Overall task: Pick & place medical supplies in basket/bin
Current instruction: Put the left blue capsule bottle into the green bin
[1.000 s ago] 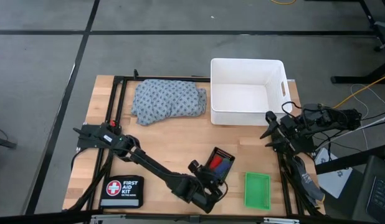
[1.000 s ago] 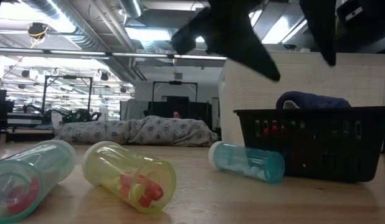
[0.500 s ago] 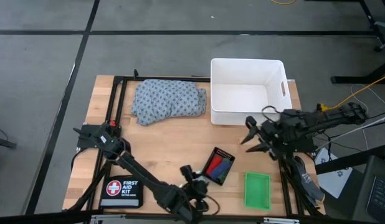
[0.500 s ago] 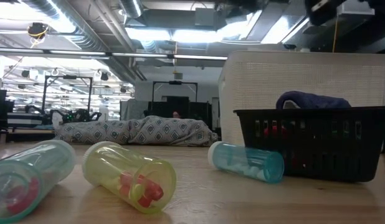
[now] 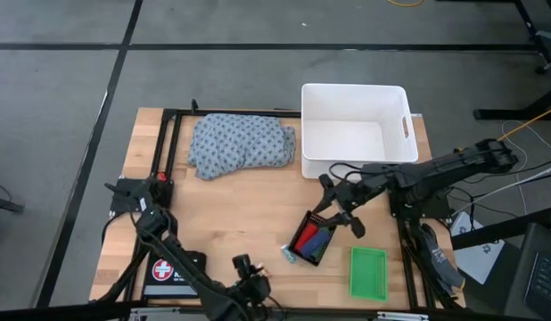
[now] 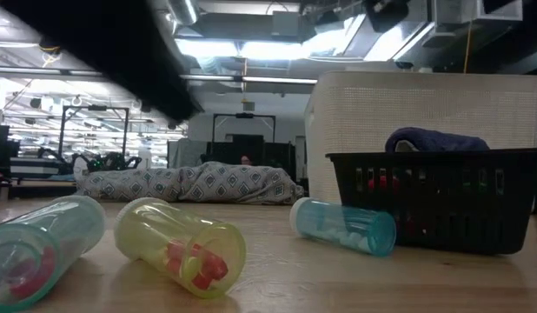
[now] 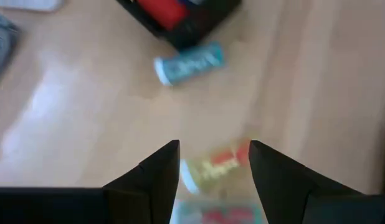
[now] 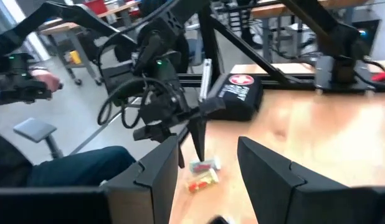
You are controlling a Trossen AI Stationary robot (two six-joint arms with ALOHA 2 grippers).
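Note:
My left gripper (image 5: 244,269) hangs open near the table's near edge. In the left wrist view its fingers (image 7: 161,177) frame a yellow tube (image 7: 217,167) holding red bits; I cannot tell if they touch it. A teal tube (image 6: 38,248) lies beside the yellow tube (image 6: 182,248). Another teal tube (image 5: 290,257) lies by the black mesh tray (image 5: 313,236), which holds red and blue rolls (image 5: 313,241). My right gripper (image 5: 336,205) hovers open over the tray's far end. The dotted cloth (image 5: 240,143) lies at the far left.
The white tub (image 5: 356,98) stands at the far right and the green tray (image 5: 366,272) near the front right. The black FIRST AID KIT pouch (image 5: 173,272) lies at the front left, partly under my left arm. A person (image 8: 37,81) sits beyond the table's near edge.
My left gripper has swung away from the black tray toward the table's near left and rolled, baring the teal tube beside the tray. My right gripper has reached from the right edge toward the table's left, until it hangs over the tray's far end.

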